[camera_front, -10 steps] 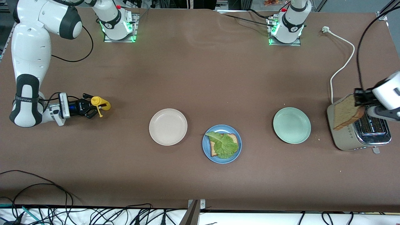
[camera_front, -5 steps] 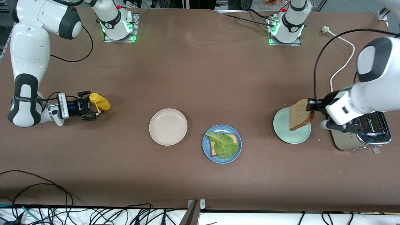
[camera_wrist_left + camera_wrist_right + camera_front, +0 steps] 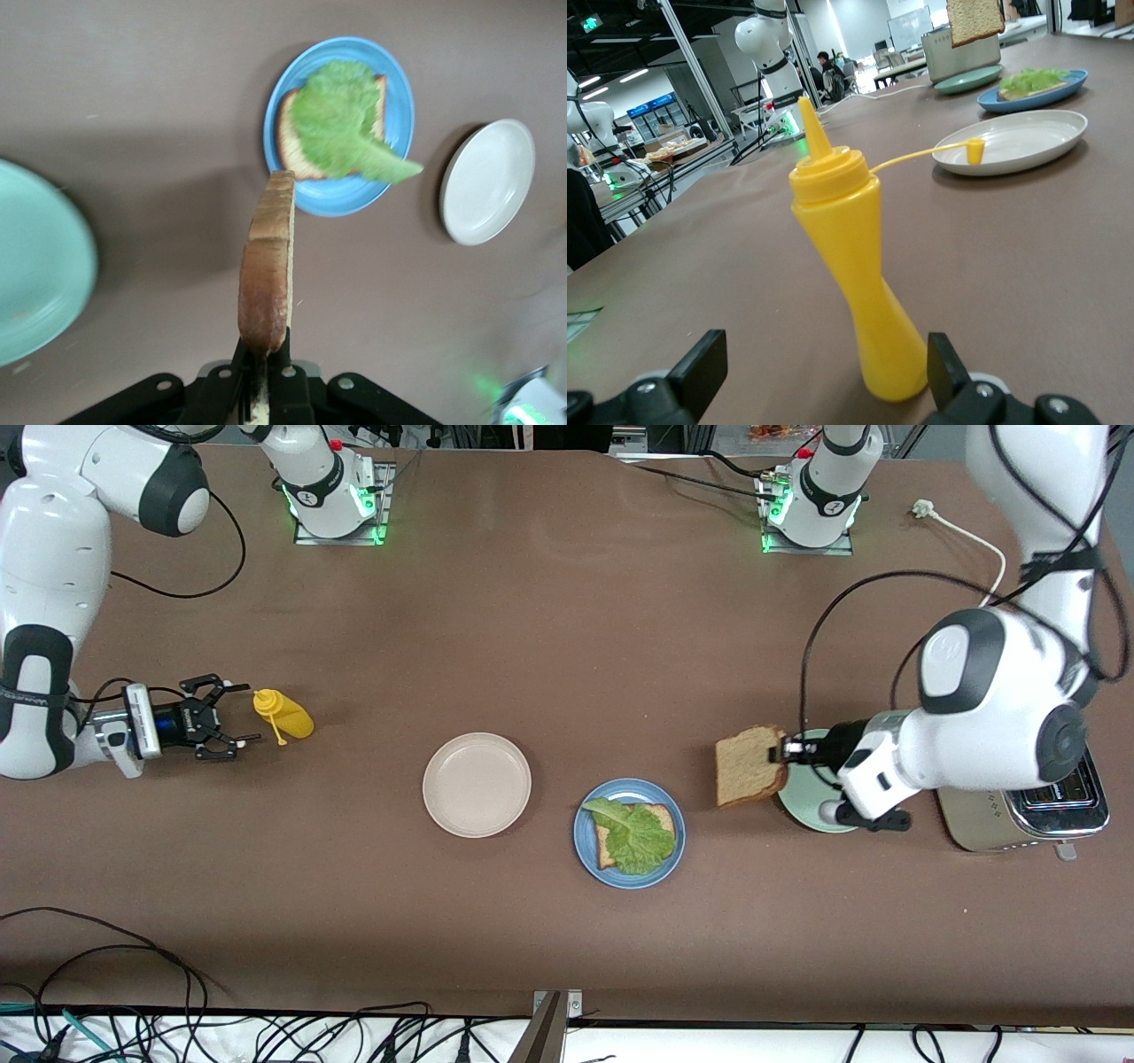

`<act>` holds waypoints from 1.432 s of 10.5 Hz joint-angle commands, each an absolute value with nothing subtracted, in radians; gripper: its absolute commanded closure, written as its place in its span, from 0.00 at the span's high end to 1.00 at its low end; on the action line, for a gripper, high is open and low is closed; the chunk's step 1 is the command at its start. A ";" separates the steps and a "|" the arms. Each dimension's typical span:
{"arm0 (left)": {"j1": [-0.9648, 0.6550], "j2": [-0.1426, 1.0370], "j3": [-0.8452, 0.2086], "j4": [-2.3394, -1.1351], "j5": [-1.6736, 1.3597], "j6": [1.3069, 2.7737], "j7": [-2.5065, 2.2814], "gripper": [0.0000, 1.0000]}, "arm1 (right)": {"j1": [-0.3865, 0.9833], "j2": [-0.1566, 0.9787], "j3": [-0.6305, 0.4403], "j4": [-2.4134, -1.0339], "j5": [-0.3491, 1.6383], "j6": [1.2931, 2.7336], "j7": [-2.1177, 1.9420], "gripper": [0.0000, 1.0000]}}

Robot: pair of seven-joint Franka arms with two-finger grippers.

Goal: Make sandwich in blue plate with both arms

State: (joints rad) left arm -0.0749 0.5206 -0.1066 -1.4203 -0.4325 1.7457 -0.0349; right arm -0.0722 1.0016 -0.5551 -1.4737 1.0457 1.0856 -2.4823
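On the blue plate (image 3: 586,849) lies one brown bread slice (image 3: 608,849) under ruffled green lettuce (image 3: 636,834). The left gripper (image 3: 780,751) pinches a second slice (image 3: 749,766) – held in the air between the blue plate and the pale green plate (image 3: 797,806). The right gripper (image 3: 232,718) has its fingers spread beside the yellow mustard bottle (image 3: 285,716) on the desk (image 3: 567,646).

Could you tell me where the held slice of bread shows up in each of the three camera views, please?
Front view: the bread slice hangs from the shut left gripper, between the pale green plate and the blue plate.
Left wrist view: the slice stands edge-on, mid-picture.
Right wrist view: the slice shows small at the upper edge.
Shared landmark: the blue plate.
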 commanded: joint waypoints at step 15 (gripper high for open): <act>-0.245 0.841 -0.092 -1.256 -0.857 2.072 -0.059 0.00 | 0.257 0.631 -0.681 -1.065 0.440 1.162 -0.806 0.99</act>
State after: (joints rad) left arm -0.2517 0.8039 -0.1041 -1.2974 -0.8266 2.0794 -0.1122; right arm 0.1451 0.6761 -0.6599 -1.0585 0.5813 1.1146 -1.0036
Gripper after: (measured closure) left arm 0.912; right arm 0.004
